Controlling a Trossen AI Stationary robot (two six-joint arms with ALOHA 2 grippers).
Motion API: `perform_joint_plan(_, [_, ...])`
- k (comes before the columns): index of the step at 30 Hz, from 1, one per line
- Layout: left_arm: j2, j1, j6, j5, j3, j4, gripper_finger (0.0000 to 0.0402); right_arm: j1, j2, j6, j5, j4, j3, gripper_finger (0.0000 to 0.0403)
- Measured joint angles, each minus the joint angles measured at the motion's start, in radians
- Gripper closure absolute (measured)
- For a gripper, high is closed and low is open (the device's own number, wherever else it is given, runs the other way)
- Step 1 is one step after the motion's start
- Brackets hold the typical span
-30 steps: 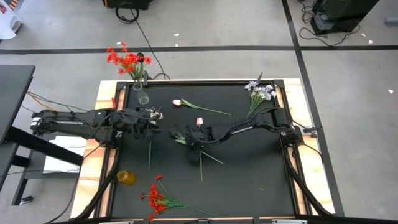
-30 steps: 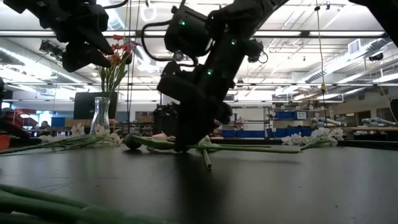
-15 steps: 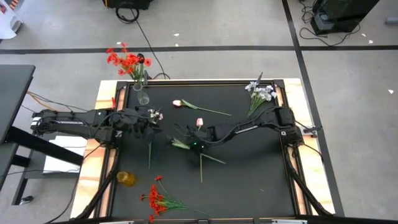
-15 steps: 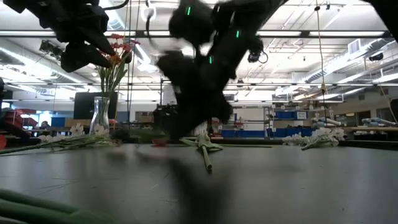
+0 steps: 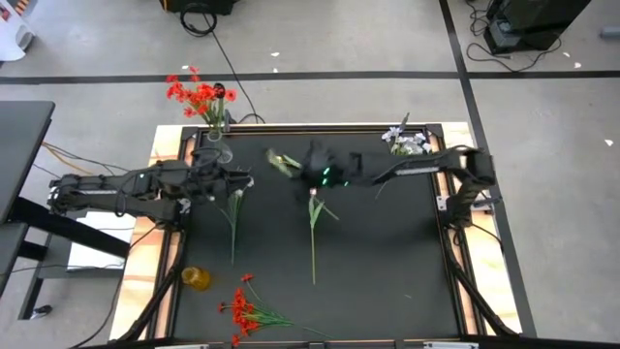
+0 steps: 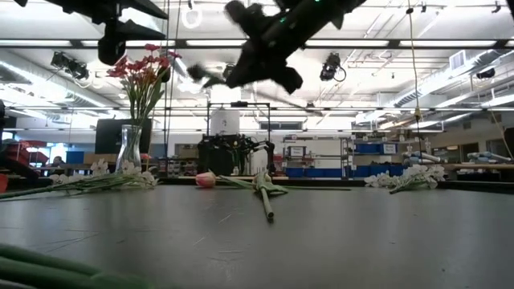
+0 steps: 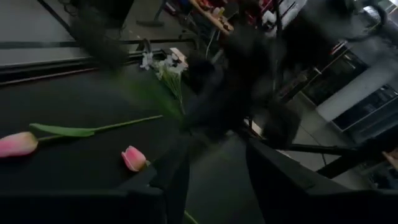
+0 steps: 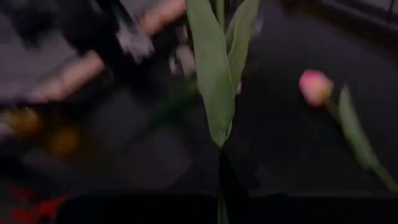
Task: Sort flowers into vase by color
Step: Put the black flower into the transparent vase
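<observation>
Right wrist view: right gripper (image 8: 221,202) clenched on a leafy flower stem (image 8: 214,93).
Its stem runs out between the fingers, well above the black table (image 5: 387,262), in mid-table on the far side. Long pointed green leaves fold around the thin stem; its bloom is cut off. Motion blurs gripper and stem elsewhere. A pink tulip (image 8: 314,86) lies below. The left gripper (image 5: 228,179) rises near the vase (image 5: 222,150).

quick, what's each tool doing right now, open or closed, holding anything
Left tool: partly open; hangs over a white spray.
Right tool: closed on a tulip, lifted off the table.
</observation>
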Motion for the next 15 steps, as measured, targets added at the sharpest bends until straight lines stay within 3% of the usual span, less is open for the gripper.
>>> perform_joint_plan(6, [0.024, 0.0, 0.07, -0.054, 0.0, 0.072, 0.0191, -0.12, -0.15, 0.075, -0.231, 0.416, -0.173, 0.0394])
perform_joint_plan(11, [0.171, 0.001, 0.218, -0.053, 0.0, 0.418, 0.0119, -0.165, -0.19, 0.165, -0.386, 0.71, -0.28, 0.0394])
perform_joint_plan(15, [0.274, 0.036, 0.288, -0.053, 0.0, 0.591, 0.0087, -0.166, -0.179, 0.18, -0.5, 0.805, -0.292, 0.0394])
